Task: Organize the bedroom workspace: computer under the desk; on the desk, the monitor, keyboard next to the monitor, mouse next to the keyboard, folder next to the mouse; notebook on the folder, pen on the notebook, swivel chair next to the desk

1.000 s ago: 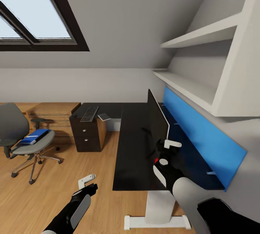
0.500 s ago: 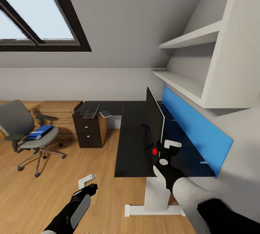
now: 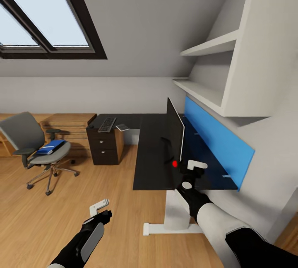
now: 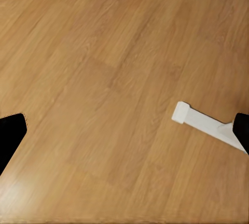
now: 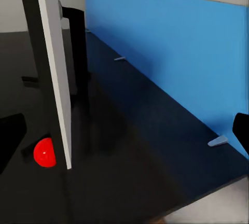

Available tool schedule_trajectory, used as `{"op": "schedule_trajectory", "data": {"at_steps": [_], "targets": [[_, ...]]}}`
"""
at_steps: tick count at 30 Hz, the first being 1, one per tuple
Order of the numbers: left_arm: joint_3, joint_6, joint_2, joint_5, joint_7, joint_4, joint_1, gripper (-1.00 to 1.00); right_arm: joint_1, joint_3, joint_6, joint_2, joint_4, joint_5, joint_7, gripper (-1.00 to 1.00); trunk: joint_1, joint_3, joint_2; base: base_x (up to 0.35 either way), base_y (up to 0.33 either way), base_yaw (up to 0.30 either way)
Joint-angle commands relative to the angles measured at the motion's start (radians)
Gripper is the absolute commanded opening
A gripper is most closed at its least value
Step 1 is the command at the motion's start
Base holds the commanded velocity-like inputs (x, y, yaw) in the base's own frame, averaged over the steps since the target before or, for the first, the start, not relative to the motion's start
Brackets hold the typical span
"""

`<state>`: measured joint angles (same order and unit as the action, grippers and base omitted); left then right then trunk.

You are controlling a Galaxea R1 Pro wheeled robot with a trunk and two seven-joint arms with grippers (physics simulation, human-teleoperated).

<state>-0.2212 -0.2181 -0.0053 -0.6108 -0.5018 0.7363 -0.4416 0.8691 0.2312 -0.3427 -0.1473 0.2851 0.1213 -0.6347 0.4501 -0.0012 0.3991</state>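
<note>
The monitor (image 3: pixel 175 133) stands edge-on on the black desk (image 3: pixel 151 156), in front of the blue back panel (image 3: pixel 215 143). My right gripper (image 3: pixel 191 168) hovers open over the desk's near end, beside the monitor's near edge (image 5: pixel 52 73), with nothing between its fingers. On the desk's far wing lies the keyboard (image 3: pixel 106 124), with a small flat grey item (image 3: pixel 122 127) beside it. The blue folder (image 3: pixel 50 147) rests on the grey swivel chair (image 3: pixel 39 141) at the left. Down over the wood floor, my left gripper (image 3: pixel 100 210) is open and empty.
A dark drawer unit (image 3: pixel 104 148) stands under the desk's far wing, with oak shelving (image 3: pixel 70 124) behind the chair. White wall shelves (image 3: pixel 207 48) overhang the desk. The desk's white foot (image 3: pixel 169 228) (image 4: pixel 202 124) lies on the floor. A small red dot (image 3: pixel 174 163) shows beside the monitor.
The whole head view has shifted: the desk's near end now looks farther away and the chair sits further right in the picture. Both arms keep their pose.
</note>
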Motion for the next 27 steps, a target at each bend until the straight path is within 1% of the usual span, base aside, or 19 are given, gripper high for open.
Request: {"op": "schedule_trajectory", "data": {"at_steps": [1, 10, 14, 15, 18, 19, 20, 22, 23, 26, 27], "targets": [[-0.004, -0.003, 0.001, -0.006, -0.007, 0.002, 0.0, 1.0, 0.001, 0.009, -0.005, 0.0, 0.0, 0.011, -0.004, 1.0, 0.0, -0.001, 0.001, -0.266, 0.0, 0.0], [-0.005, -0.003, -0.001, -0.007, -0.007, 0.002, 0.0, 1.0, 0.001, 0.008, -0.038, -0.003, 0.001, 0.014, -0.003, 1.0, 0.0, -0.001, 0.001, -0.261, 0.0, 0.0], [-0.006, -0.003, -0.002, -0.006, -0.01, 0.002, 0.0, 1.0, 0.001, 0.007, -0.045, -0.003, -0.003, 0.012, -0.002, 1.0, 0.0, -0.001, 0.001, -0.086, 0.0, 0.0], [-0.007, -0.001, -0.003, -0.006, -0.008, -0.036, 0.0, 1.0, 0.0, 0.005, -0.052, 0.003, -0.046, 0.007, -0.004, 1.0, 0.0, -0.001, 0.001, -0.006, 0.0, 0.0], [-0.006, 0.0, -0.003, -0.006, -0.007, -0.053, 0.0, 1.0, -0.007, 0.004, -0.076, 0.004, -0.084, 0.005, -0.005, 1.0, 0.0, -0.001, 0.001, -0.003, 0.0, 0.0], [-0.006, 0.0, -0.002, -0.006, -0.007, -0.058, 0.0, 1.0, -0.013, 0.004, -0.101, 0.004, -0.101, 0.004, -0.007, 1.0, 0.0, -0.001, 0.001, -0.001, 0.0, 0.0], [-0.006, 0.001, -0.001, -0.006, -0.006, -0.068, 0.0, 1.0, -0.026, 0.005, -0.148, 0.004, -0.123, 0.003, -0.009, 1.0, 0.0, -0.001, 0.001, 0.0, 0.0, 0.0], [-0.007, 0.001, -0.001, -0.005, -0.005, -0.081, 0.0, 1.0, -0.039, 0.005, -0.177, 0.004, -0.134, 0.002, -0.01, 1.0, 0.0, -0.001, 0.001, 0.0, 0.0, 0.0], [-0.007, 0.002, -0.001, -0.004, -0.003, -0.1, 0.0, 1.0, -0.056, 0.005, -0.2, 0.004, -0.142, 0.002, -0.01, 1.0, 0.0, -0.001, 0.001, 0.0, 0.0, 0.0], [-0.008, 0.006, -0.001, -0.002, -0.001, -0.147, 0.0, 1.0, -0.089, 0.006, -0.223, 0.004, -0.148, 0.0, -0.01, 1.0, 0.0, -0.001, 0.001, 0.0, 0.0, 0.0], [-0.008, 0.016, -0.001, 0.0, 0.001, -0.188, 0.0, 1.0, -0.114, 0.006, -0.231, 0.004, -0.15, 0.0, -0.01, 1.0, 0.0, -0.001, 0.001, 0.0, 0.0, 0.0]]}}
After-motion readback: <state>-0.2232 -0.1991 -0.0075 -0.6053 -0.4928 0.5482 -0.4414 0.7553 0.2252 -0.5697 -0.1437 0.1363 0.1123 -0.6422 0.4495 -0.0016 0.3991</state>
